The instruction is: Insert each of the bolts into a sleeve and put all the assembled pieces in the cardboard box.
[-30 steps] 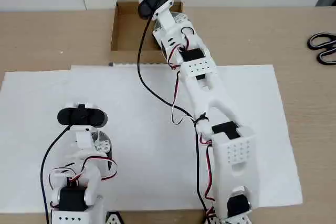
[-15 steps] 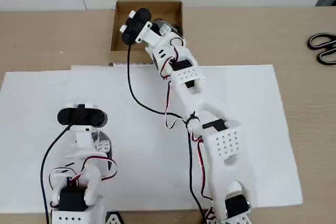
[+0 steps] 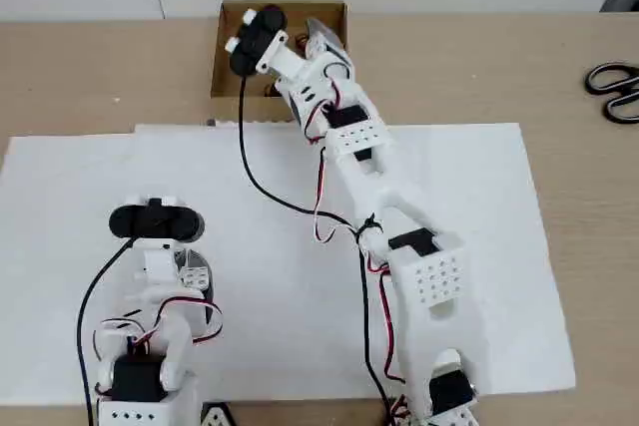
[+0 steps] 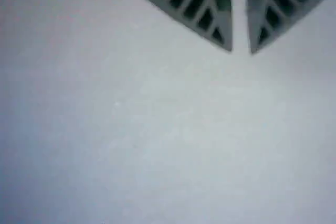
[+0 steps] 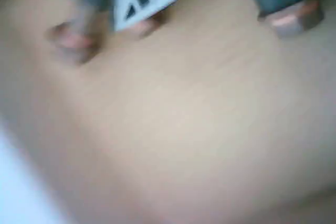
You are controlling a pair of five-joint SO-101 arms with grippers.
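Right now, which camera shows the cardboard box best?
The high view: the cardboard box shows its walls and its place on the table. The right wrist view gives a close patch of its brown floor; the left wrist view faces white paper.

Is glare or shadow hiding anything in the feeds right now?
High view: even light, no glare on the white paper; the right arm, not shadow, covers part of the cardboard box. Right wrist view: an assembled piece against the evenly lit box floor. Left wrist view: left claw over plain paper.
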